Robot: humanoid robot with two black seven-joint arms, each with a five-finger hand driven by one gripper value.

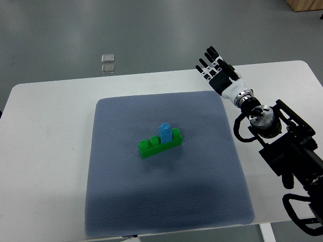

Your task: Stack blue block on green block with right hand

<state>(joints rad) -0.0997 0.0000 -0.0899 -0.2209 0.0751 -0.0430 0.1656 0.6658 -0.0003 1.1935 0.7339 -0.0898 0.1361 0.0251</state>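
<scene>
Fingers [208, 59] of the right hand [218, 72] are spread and hold nothing; the hand sits over the far edge of the table [45, 151], just past the mat's [166, 201] far right corner. Near the mat's middle the blue block [165, 132] stands on the green block [159, 143], well apart from the hand. Bare mat lies open on every side of the blocks, out to its edges.

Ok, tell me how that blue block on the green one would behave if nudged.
The blue block looks like rigid plastic, so probably stiff and light. It stands taller than wide on the green block, so a sideways nudge might tip it, unless studs grip it. The right hand is well clear.
</scene>
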